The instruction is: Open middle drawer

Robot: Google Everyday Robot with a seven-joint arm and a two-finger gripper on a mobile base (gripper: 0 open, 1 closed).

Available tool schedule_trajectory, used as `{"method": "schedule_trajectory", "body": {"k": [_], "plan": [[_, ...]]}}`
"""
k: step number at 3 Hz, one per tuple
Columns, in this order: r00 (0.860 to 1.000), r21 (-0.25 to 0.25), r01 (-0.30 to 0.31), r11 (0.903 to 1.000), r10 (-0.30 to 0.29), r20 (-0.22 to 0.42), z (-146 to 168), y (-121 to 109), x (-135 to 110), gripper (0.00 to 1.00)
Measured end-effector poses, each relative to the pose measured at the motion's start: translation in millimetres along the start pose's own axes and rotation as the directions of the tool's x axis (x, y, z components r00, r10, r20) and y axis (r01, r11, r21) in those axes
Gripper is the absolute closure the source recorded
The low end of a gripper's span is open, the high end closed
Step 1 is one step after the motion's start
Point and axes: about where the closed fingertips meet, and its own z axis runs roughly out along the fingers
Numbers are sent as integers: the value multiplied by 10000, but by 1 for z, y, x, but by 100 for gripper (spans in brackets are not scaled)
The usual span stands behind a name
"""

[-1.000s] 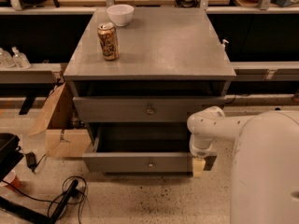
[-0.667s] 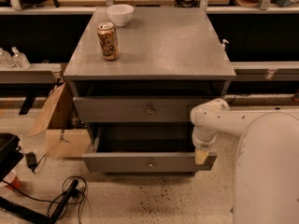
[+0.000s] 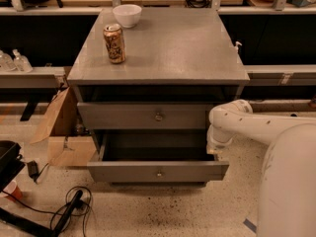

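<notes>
The middle drawer (image 3: 159, 172) is pulled well out of the grey cabinet. Its flat grey front has a small round knob, and its dark grey box interior (image 3: 158, 146) shows behind it. The taller-fronted drawer above it (image 3: 148, 116) is nearly closed and carries a larger knob. The lowest drawer is hidden under the open one. My gripper (image 3: 216, 153) hangs from the white arm at the right end of the open drawer, just above and behind its front panel.
A tan drink can (image 3: 114, 43) and a white bowl (image 3: 127, 15) stand on the cabinet top (image 3: 177, 48). A cardboard box (image 3: 61, 132) leans at the cabinet's left. Black cables (image 3: 69, 211) and a dark object lie on the floor at the left. Shelving runs behind.
My gripper has risen and shifted slightly right, from the right end of the open drawer's front to just above and behind it. The drawer has stayed open.
</notes>
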Motion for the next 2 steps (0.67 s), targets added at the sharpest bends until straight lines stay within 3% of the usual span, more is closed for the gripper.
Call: {"method": "schedule_trajectory", "body": {"k": [1, 2], "plan": [[9966, 377, 160, 9992, -189, 797, 13, -12, -11, 100], [9928, 620, 628, 9961, -687, 983, 76, -21, -38, 100]]}}
